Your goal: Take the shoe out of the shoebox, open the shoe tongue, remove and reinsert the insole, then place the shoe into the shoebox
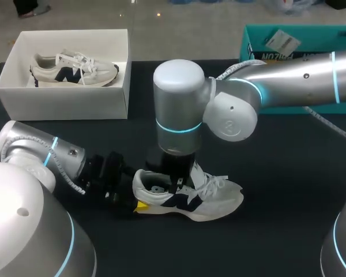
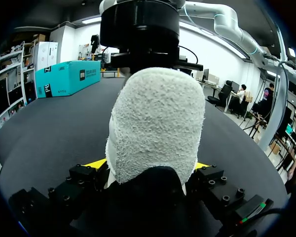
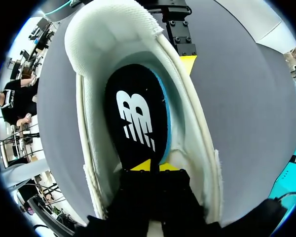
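Note:
A white sneaker with a dark logo point(image 1: 213, 199) lies on its sole on the black table point(image 1: 288, 173), toe to the right. My left gripper point(image 1: 137, 201) holds its heel; in the left wrist view the fuzzy heel point(image 2: 158, 123) sits between that gripper's point(image 2: 148, 165) two yellow tips, which touch it from both sides. My right gripper point(image 1: 179, 183) comes straight down into the shoe's mouth. In the right wrist view the right gripper point(image 3: 150, 166) has its tips pressed together on the black insole point(image 3: 135, 118), with a blue lining showing beside it.
An open white shoebox point(image 1: 69, 104) stands at the back left with a second sneaker point(image 1: 75, 69) inside. A teal box point(image 1: 294, 40) sits at the back right. My right arm's wrist point(image 1: 230, 112) hangs over the table's middle.

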`<state>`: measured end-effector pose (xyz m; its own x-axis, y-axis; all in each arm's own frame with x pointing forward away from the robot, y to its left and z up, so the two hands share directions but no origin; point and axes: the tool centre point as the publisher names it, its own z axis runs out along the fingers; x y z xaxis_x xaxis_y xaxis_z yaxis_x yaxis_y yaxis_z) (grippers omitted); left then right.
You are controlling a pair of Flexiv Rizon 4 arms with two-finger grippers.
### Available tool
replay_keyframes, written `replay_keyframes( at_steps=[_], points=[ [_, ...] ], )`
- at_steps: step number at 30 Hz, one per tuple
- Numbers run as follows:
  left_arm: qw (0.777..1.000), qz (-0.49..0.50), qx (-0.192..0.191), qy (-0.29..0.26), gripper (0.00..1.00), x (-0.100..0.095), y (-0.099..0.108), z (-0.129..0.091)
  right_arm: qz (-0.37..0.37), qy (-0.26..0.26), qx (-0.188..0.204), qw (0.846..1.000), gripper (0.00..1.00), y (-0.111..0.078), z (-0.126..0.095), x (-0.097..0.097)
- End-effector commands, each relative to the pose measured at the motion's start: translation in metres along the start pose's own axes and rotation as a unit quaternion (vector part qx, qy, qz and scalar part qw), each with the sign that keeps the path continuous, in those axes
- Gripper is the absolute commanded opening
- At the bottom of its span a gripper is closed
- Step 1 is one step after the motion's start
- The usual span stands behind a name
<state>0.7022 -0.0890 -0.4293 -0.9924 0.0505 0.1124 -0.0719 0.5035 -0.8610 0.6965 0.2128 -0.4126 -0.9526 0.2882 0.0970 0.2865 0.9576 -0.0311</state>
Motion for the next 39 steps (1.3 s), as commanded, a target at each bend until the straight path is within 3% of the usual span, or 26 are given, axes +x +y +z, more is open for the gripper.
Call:
replay_keyframes(
  at_steps=[1,18,27,39],
  points=[
    [1.000,-0.001,-0.002,0.000,0.00,0.000,0.002,0.002,-0.004,0.008,-0.005,1.000,0.00,-0.001,0.020,0.002],
    [1.000,-0.001,-0.002,0.000,0.00,0.000,0.002,0.002,-0.055,0.025,-0.052,0.997,0.00,0.006,-0.042,0.009],
    [1.000,-0.001,-0.002,0.000,0.00,0.000,0.002,0.002,-0.058,0.025,-0.069,0.996,0.00,0.004,-0.053,0.007],
    [1.000,-0.001,-0.002,0.000,0.00,0.000,0.002,0.002,-0.024,0.013,-0.080,0.996,0.00,-0.013,-0.061,-0.006]
  ],
)
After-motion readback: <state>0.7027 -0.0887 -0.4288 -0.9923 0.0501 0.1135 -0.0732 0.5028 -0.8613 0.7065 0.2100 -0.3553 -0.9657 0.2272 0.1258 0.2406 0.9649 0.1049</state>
